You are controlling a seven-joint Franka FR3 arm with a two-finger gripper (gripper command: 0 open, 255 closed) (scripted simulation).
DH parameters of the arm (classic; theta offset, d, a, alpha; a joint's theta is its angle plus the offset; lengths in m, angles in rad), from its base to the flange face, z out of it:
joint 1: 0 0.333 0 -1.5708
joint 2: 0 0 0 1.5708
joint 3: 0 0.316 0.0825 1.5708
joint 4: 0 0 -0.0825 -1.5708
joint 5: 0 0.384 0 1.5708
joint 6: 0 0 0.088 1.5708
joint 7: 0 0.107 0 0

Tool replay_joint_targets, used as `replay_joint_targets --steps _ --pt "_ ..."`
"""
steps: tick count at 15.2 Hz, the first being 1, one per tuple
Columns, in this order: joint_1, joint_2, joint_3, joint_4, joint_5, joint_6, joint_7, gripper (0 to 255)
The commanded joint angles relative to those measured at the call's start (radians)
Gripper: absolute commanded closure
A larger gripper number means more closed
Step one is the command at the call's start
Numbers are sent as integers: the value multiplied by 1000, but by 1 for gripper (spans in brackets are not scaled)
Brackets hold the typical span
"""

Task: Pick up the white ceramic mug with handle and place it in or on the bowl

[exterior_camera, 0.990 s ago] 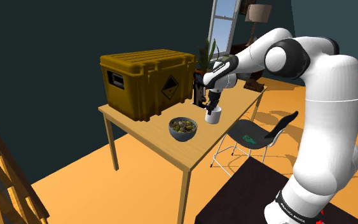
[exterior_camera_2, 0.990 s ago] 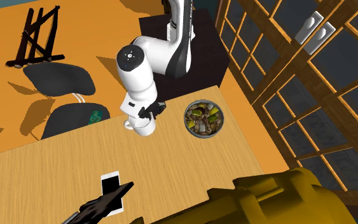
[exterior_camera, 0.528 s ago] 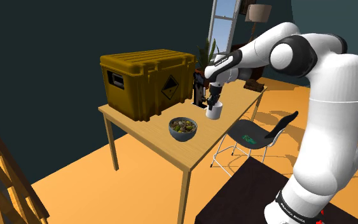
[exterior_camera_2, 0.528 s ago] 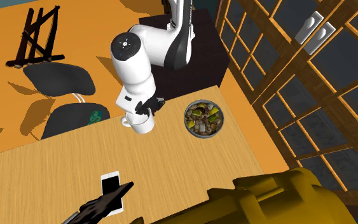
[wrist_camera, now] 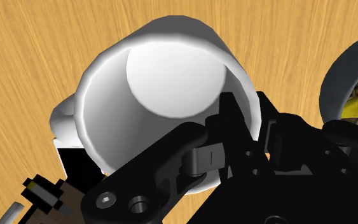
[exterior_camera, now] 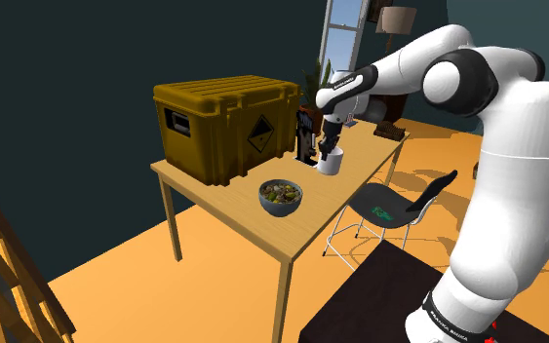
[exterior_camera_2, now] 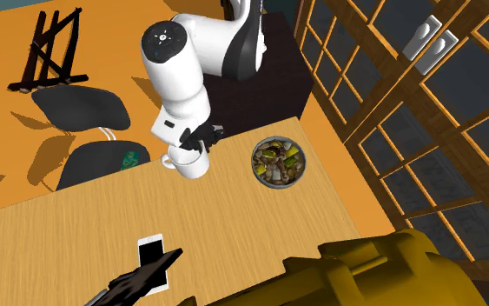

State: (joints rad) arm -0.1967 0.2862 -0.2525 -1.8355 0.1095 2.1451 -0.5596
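The white mug [exterior_camera: 330, 164] hangs from the gripper [exterior_camera: 327, 153] in the shoulder view, near the right edge of the tabletop [exterior_camera: 246, 216], beyond the bowl [exterior_camera: 281, 196] and beside the yellow crate [exterior_camera: 225, 127]. A second ago it sat lower, with the arm more bent over it. Now the arm has risen and the mug has come up with it, so the grasp seems to be holding and the lift is under way.

In the second exterior view, the mug [exterior_camera_2: 190, 163] is just below the gripper [exterior_camera_2: 201, 143], with its handle turned away from the bowl [exterior_camera_2: 278, 162]. It has shifted slightly towards the tabletop [exterior_camera_2: 69, 235] edge since the earlier pictures. The bowl has stayed put, and so has the phone [exterior_camera_2: 153, 254], which lies well apart.

In the wrist view, the gripper [wrist_camera: 252, 130] is closed narrowly on the wall of the mug [wrist_camera: 165, 89], one finger inside the rim and one outside. The bowl [wrist_camera: 335, 83] rim sits close by to one side. What is left is a short carry across to the bowl, which already holds mixed pieces, so the mug will likely rest on top of them.
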Motion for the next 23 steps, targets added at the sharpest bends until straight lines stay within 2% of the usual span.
replay_joint_targets --steps 1,10,16,23 --pt "1 -12 -2 15 -5 -27 3 255" --pt "3 -48 -6 82 -19 -128 14 255" --pt "90 -109 40 31 -50 -131 156 255" --pt "183 -138 102 28 -73 -152 321 255"
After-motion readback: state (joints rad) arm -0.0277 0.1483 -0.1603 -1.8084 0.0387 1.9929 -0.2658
